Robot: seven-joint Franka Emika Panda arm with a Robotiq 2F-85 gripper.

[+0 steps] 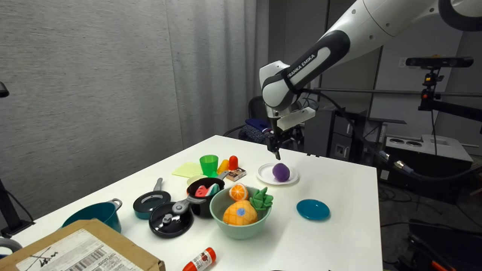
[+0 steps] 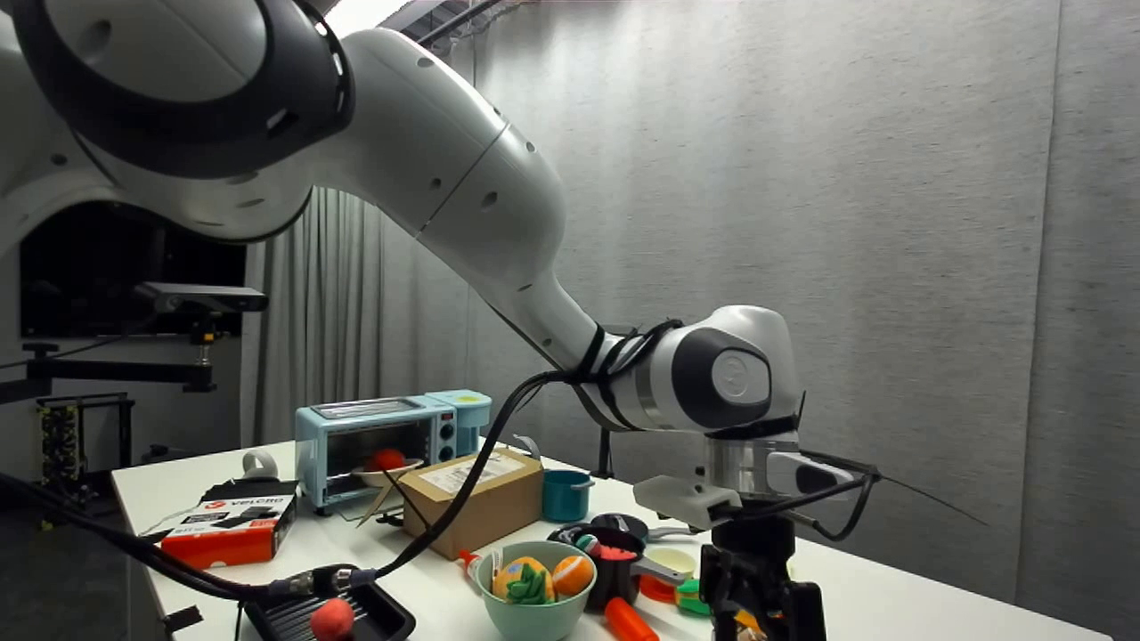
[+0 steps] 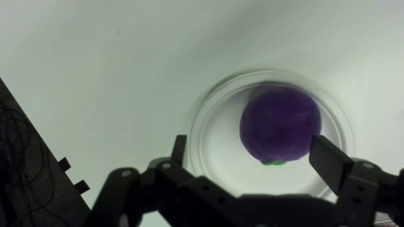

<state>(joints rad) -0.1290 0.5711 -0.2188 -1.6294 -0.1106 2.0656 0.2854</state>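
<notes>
Hovering with fingers (image 3: 329, 160) wide apart and empty, we see the purple toy (image 3: 281, 123) just below, resting on the plate (image 3: 221, 154) on the surface (image 3: 126, 78), so we judge the setting-down done and perhaps only backing clear left.

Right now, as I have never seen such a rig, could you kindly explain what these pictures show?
The machine is a single robot arm ending in a two-fingered gripper. Two exterior views look on from outside; the wrist view looks down past the gripper. On the white table are, among other things, a pale green bowl holding a toy pineapple and a toy orange, a teal dish and a black pot. Nothing is held: the open gripper hovers above a purple toy, which lies on a white plate.
</notes>
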